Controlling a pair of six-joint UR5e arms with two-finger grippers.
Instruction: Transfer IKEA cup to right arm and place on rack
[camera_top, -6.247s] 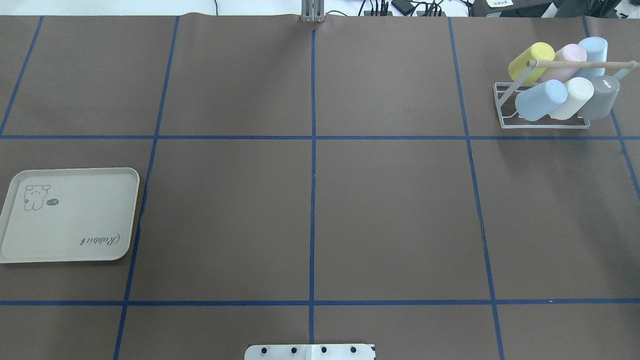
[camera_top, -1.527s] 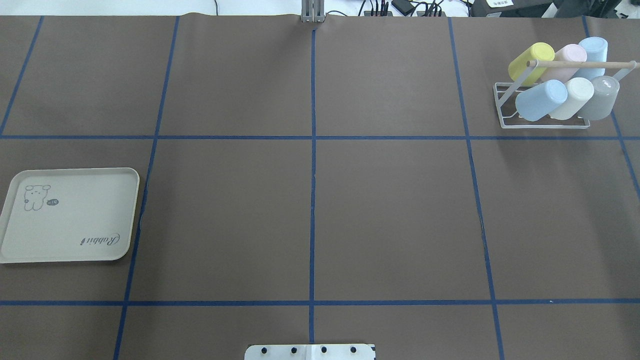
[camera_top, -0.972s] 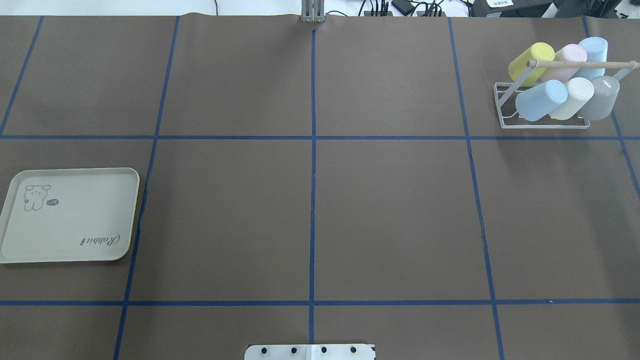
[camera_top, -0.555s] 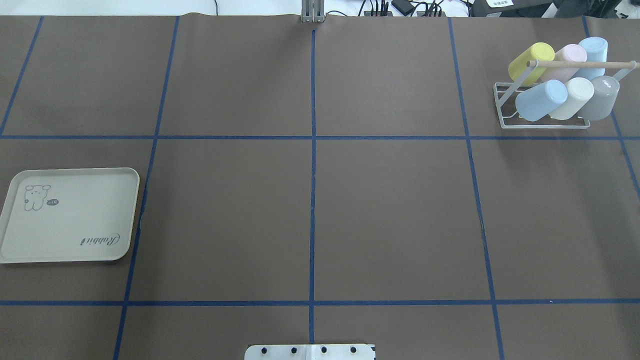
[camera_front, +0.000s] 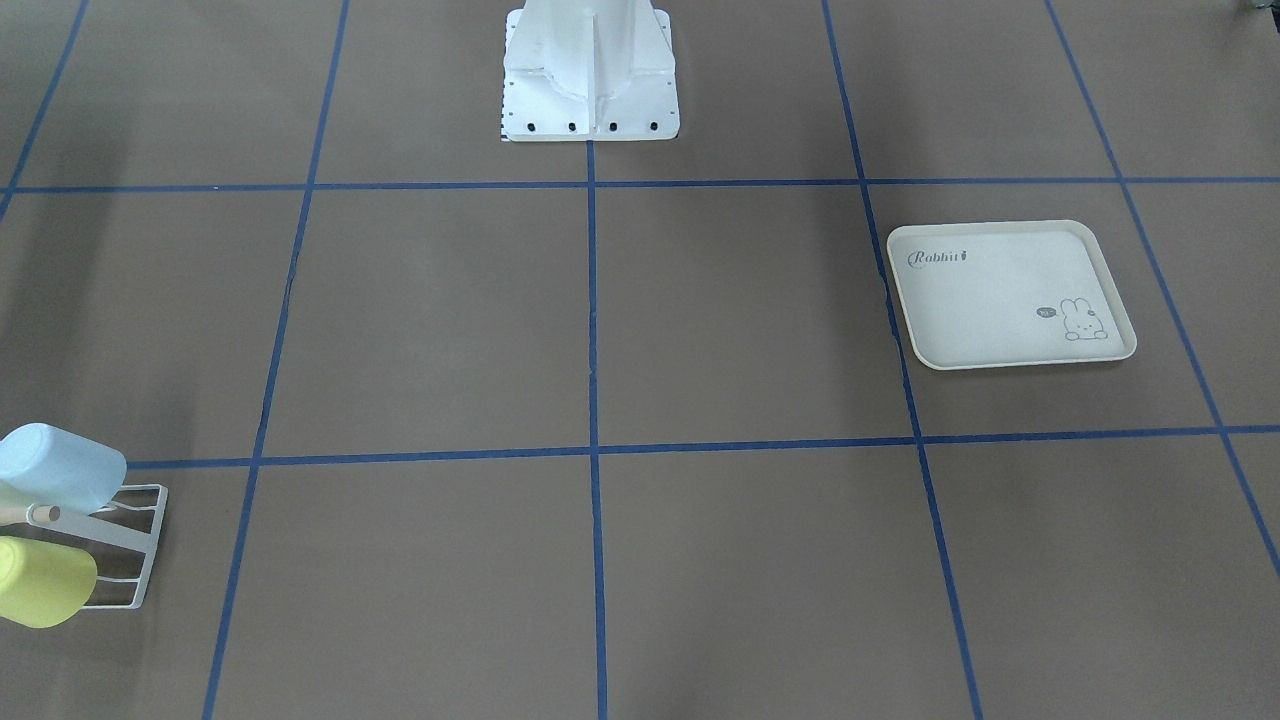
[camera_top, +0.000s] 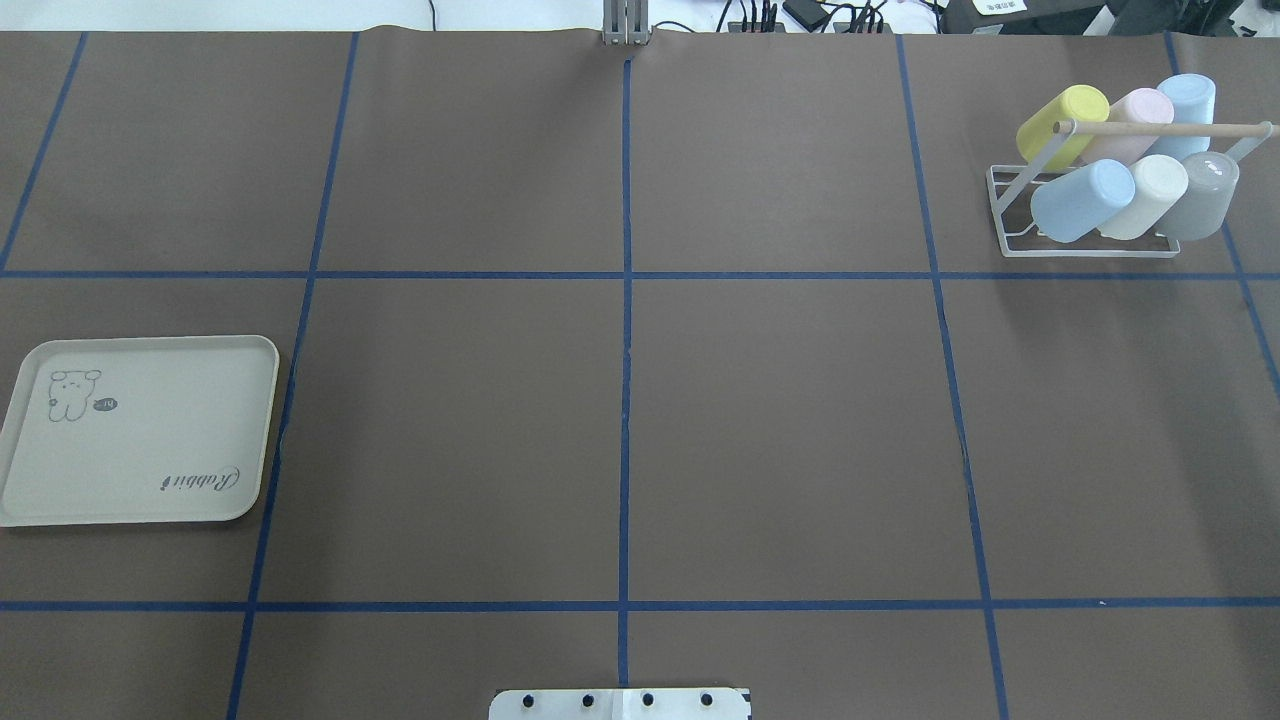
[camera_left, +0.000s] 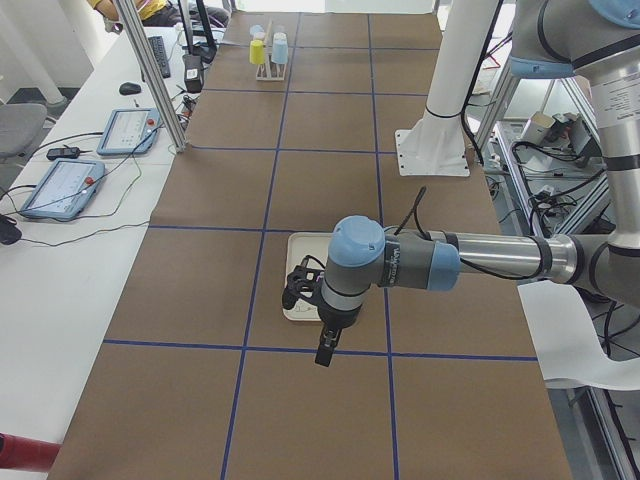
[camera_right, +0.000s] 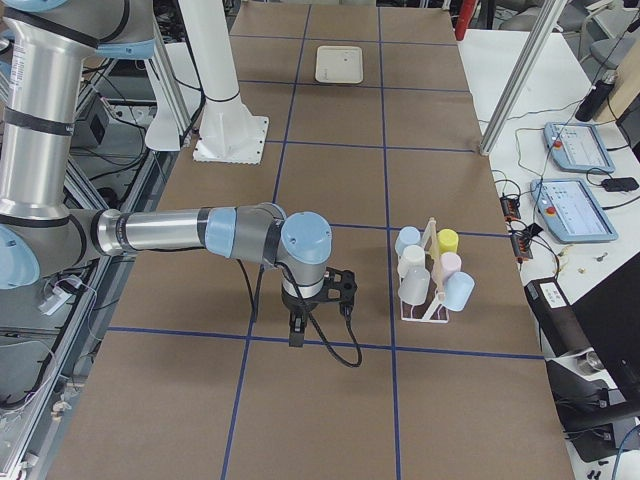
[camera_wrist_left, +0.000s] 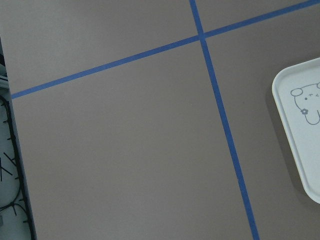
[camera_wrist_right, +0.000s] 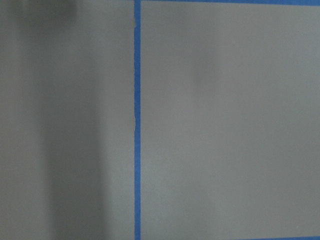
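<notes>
While the left pincer (camera_left: 322, 352) is hanging near the tray (camera_top: 140, 470) at nine o'clock and the right pincer (camera_right: 295, 335) near the rack (camera_top: 1090, 255) at two o'clock, I cannot tell how open either is, but neither is holding anything. Six cups (camera_top: 1082, 200) are crowding the rack; pushing in another is risking knocking one off.
</notes>
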